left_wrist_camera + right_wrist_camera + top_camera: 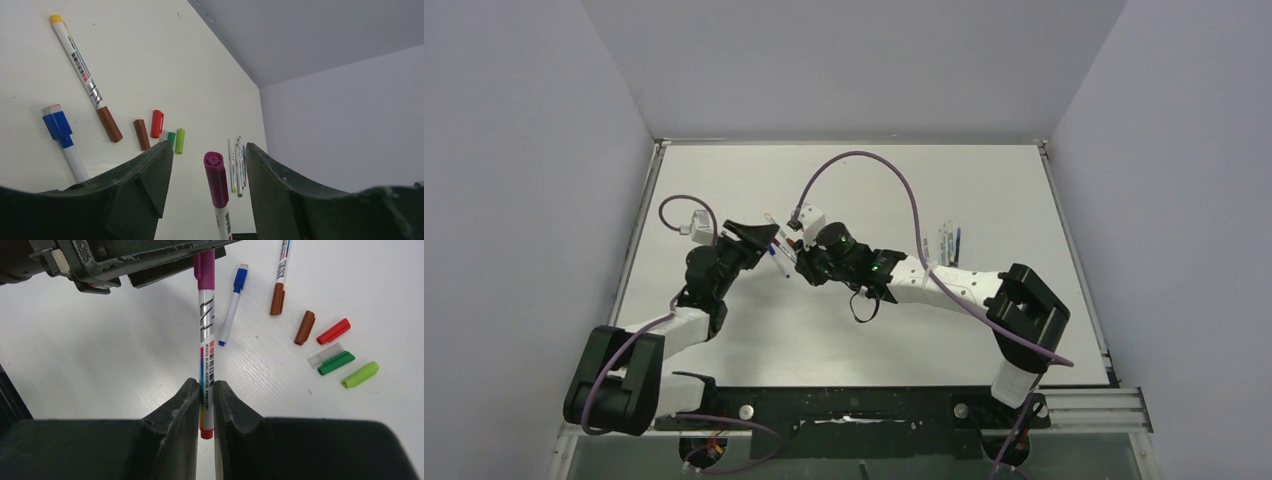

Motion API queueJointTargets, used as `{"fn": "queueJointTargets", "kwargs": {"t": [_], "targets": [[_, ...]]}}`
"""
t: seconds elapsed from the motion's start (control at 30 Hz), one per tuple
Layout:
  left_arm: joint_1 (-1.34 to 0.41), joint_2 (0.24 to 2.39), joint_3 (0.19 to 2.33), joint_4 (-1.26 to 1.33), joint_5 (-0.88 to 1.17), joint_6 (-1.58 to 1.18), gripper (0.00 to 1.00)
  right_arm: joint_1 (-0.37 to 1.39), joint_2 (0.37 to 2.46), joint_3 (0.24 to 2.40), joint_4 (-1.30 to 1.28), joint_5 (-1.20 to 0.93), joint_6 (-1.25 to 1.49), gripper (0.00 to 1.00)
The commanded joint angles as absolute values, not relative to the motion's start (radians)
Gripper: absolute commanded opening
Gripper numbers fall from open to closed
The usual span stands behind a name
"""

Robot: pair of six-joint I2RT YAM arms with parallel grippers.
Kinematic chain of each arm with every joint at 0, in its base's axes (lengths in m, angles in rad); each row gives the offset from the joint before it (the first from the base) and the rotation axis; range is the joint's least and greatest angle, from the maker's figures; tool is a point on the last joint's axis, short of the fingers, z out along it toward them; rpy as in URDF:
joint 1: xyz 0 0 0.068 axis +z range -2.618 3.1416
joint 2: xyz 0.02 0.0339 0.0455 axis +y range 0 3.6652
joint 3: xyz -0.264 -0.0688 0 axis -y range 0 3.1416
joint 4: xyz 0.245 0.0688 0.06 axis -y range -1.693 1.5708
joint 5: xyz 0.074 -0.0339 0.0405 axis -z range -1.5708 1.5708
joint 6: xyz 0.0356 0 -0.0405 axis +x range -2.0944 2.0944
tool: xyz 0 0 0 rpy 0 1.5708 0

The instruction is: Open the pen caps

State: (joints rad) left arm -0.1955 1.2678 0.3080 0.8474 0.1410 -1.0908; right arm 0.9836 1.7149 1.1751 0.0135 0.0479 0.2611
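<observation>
My right gripper [206, 390] is shut on the barrel of a white pen [206, 350] and holds it above the table. The pen's purple cap [216, 179] stands between the fingers [145, 175] of my left gripper [207, 170], which is open with a gap on each side of the cap. In the top view the two grippers, left [759, 238] and right [792, 255], meet at the table's middle left. Loose caps lie on the table: brown [304, 327], red [333, 331], clear [325, 354], green [336, 363] and lime [360, 374].
A blue-capped pen [232, 310] and a brown-capped pen [278, 285] lie near the loose caps. Several uncapped pens [947, 243] lie side by side at the right of the table. A purple cable [894, 175] arcs over the right arm.
</observation>
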Motion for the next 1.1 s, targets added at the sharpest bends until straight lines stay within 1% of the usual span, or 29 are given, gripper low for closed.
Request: {"fn": "queueJointTargets", "kwargs": {"t": [0.0, 0.17, 0.33, 0.5, 0.63, 0.73, 0.77, 0.87, 0.97, 1.07], "targets": [[-0.183, 1.293, 0.304, 0.977, 0.196, -1.119, 0.50, 0.992, 1.725, 1.220, 0.078, 0.051, 0.259, 0.00], [-0.179, 1.315, 0.304, 1.006, 0.219, -1.126, 0.40, 0.992, 1.733, 1.229, 0.081, 0.051, 0.258, 0.00], [-0.179, 1.329, 0.307, 1.017, 0.229, -1.126, 0.35, 0.992, 1.739, 1.238, 0.079, 0.051, 0.256, 0.00], [-0.179, 1.348, 0.311, 1.029, 0.244, -1.125, 0.24, 0.992, 1.749, 1.250, 0.072, 0.045, 0.255, 0.00], [-0.179, 1.364, 0.321, 1.032, 0.261, -1.120, 0.12, 0.992, 1.751, 1.250, 0.074, 0.046, 0.256, 0.00], [-0.179, 1.374, 0.328, 1.032, 0.269, -1.116, 0.07, 0.992, 1.752, 1.253, 0.066, 0.046, 0.255, 0.00], [-0.179, 1.376, 0.329, 1.032, 0.272, -1.114, 0.06, 0.992, 1.752, 1.254, 0.063, 0.045, 0.255, 0.02], [-0.179, 1.383, 0.335, 1.032, 0.280, -1.113, 0.05, 0.992, 1.753, 1.259, 0.050, 0.051, 0.256, 0.23], [-0.179, 1.389, 0.341, 1.031, 0.288, -1.111, 0.04, 0.987, 1.754, 1.270, 0.034, 0.064, 0.256, 0.41], [-0.180, 1.397, 0.346, 1.031, 0.299, -1.109, 0.03, 0.976, 1.765, 1.301, 0.005, 0.066, 0.255, 0.47]]}}
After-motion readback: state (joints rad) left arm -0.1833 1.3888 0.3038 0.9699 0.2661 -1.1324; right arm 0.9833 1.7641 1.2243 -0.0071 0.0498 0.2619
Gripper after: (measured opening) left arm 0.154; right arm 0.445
